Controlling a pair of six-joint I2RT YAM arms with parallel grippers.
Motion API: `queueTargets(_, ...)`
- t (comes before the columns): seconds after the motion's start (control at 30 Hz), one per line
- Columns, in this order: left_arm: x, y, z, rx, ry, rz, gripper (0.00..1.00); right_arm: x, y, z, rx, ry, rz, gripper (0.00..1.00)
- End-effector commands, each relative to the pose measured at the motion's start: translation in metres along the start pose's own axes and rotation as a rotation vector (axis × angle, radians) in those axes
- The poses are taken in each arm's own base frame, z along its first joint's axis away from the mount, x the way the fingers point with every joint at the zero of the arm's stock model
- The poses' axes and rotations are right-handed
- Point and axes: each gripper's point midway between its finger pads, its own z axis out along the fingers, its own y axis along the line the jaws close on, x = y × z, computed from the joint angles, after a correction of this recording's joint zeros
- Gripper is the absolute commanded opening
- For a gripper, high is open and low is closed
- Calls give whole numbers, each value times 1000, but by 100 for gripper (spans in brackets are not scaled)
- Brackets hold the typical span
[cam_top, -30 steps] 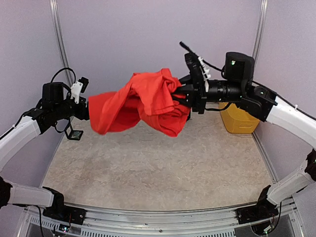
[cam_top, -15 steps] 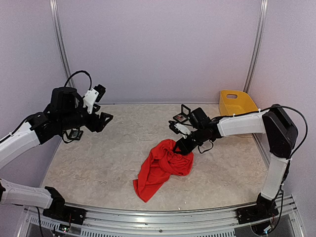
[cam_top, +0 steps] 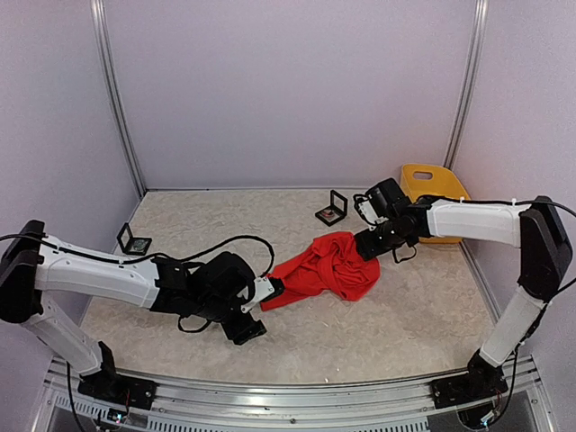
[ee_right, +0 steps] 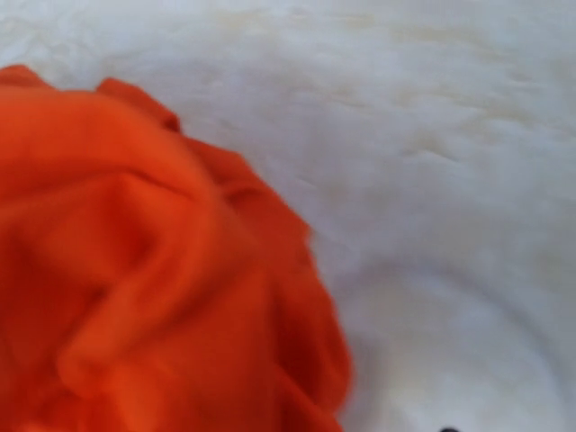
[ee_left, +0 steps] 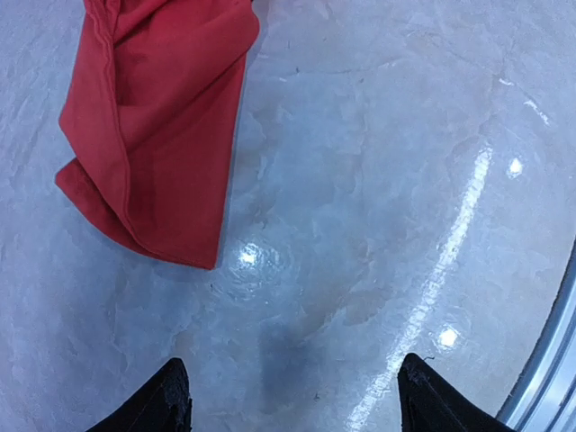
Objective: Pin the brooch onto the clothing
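Observation:
The clothing, a bright red T-shirt, lies crumpled in a heap mid-table. Its lower-left corner fills the upper left of the left wrist view. My left gripper is low over the table just off that corner. It is open with only bare table between its fingertips. My right gripper sits at the heap's upper right edge. In the blurred right wrist view the red fabric fills the left half and only one dark fingertip peeks in; the jaws look open and hold nothing. The brooch looks to be in the open black case behind the shirt.
A small black open case stands behind the shirt, and another black case sits at the far left. A yellow bin is at the back right. The metal front rail runs close to my left gripper.
The shirt, held up in the air by the right gripper a second ago, now lies on the table. The right gripper has opened and let it go. The left arm has swung down to its left corner.

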Motion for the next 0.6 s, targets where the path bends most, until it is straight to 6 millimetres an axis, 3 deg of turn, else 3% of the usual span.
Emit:
queueTargets(0.0,-30,22,16,-78,-120,-62,75,9,7,-27,74,-6,-48,67)
queueTargets(0.1,-38,48,31,-97,-150,-121,73,5,55,-36,-65,-45,-130,65)
queueTargets(0.2,-39,61,46,-99,-136,-142,70,2,92,-37,-243,-86,-112,54)
queueTargets(0.27,-41,63,54,-103,-133,-119,68,2,100,-31,-282,-100,-72,48)
queueTargets(0.37,-42,65,67,-91,-119,-114,66,7,109,-14,-308,-79,-47,48)
queueTargets(0.57,-38,76,89,-122,-79,-116,54,15,115,24,-288,-28,-48,55)
